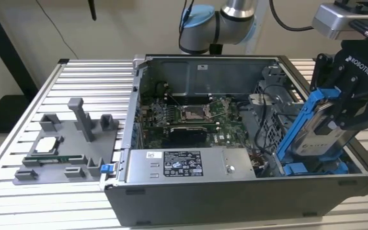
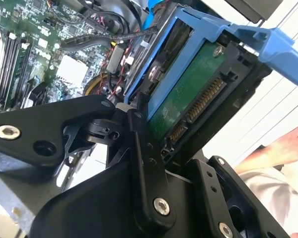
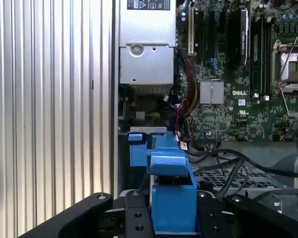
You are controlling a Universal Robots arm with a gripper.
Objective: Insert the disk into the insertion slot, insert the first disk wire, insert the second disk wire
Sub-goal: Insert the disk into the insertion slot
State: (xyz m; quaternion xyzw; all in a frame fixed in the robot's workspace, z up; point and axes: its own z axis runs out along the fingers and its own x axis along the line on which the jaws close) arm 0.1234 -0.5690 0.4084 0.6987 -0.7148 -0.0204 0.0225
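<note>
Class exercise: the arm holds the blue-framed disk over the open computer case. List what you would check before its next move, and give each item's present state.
1. Grip: the gripper is shut on the disk and its blue carrier: ok.
2. Disk seated flat in the insertion slot: not ok. It stands tilted, with its upper end above the case.
3. Lower end lined up with the slot's blue tabs: cannot tell.
4. Black cables out of the slot: cannot tell. They hang beside it.
5. Disk connector free of wires: ok.
</note>
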